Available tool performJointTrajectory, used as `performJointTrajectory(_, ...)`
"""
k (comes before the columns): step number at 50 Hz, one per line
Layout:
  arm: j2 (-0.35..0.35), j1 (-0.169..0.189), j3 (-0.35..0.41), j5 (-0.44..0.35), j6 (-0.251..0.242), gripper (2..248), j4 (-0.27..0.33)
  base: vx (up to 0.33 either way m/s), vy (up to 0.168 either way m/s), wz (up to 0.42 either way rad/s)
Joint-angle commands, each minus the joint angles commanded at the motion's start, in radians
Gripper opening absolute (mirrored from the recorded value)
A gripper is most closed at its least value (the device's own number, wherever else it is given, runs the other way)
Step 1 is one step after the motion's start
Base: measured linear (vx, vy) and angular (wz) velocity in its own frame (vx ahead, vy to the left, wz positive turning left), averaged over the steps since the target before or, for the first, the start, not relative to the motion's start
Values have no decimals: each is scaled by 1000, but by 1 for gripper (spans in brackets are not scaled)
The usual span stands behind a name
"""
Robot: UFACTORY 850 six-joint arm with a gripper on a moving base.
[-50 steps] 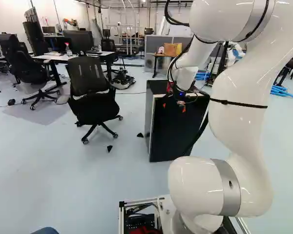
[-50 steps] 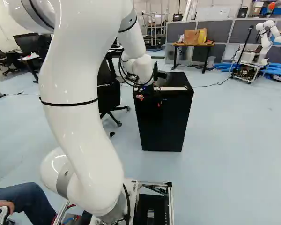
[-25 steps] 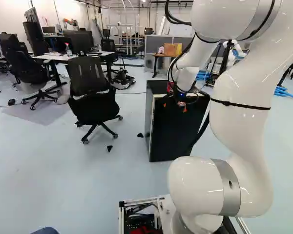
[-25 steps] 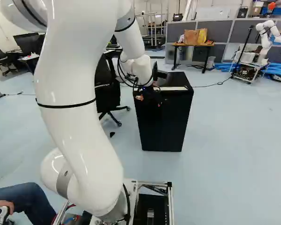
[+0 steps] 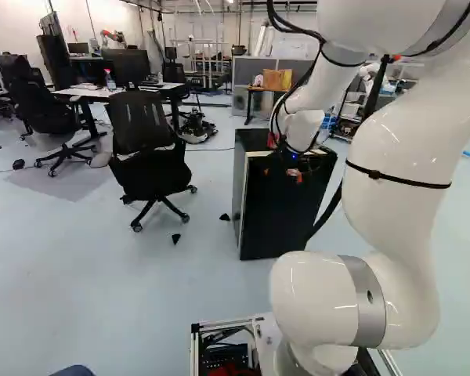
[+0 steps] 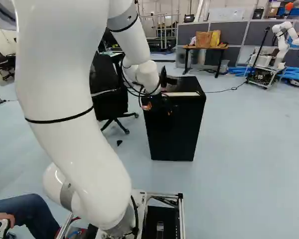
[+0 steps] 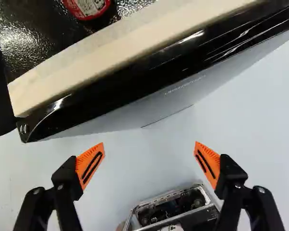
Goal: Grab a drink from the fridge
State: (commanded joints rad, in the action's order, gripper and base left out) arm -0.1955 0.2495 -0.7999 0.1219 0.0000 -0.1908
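Observation:
In the right base view my gripper [image 6: 157, 103] is at the upper front of the black fridge [image 6: 175, 132], by its top edge. The same fridge [image 5: 282, 215] stands beyond the arm in the left base view. In the wrist view the gripper [image 7: 149, 148] is open, its two orange pads wide apart with nothing between them. Ahead of the fingers runs the fridge's black front edge with a cream strip [image 7: 111, 55]. A red, labelled drink container [image 7: 88, 6] is partly visible on the dark top beyond that strip. The fridge's inside is hidden.
A black office chair [image 5: 147, 149] stands beside the fridge. Small black pieces [image 5: 176, 238] lie on the floor. Farther back are a small table [image 6: 207, 48], blue tubes [image 6: 296, 73] and another robot [image 6: 281, 45]. My base frame [image 7: 173, 207] shows beyond the fingers.
The arm's upper links have swung right in the left base view and left in the right base view. The gripper has shifted slightly by the fridge's top edge. Base and fridge have stayed put.

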Motion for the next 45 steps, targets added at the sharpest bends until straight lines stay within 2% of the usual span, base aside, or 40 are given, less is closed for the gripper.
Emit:
performJointTrajectory(14,66,-3,76,-144,0,247,0,0,0,0)
performJointTrajectory(27,118,-23,132,-281,0,247,0,0,0,0)
performJointTrajectory(45,122,-28,137,-471,0,247,6,0,0,0)
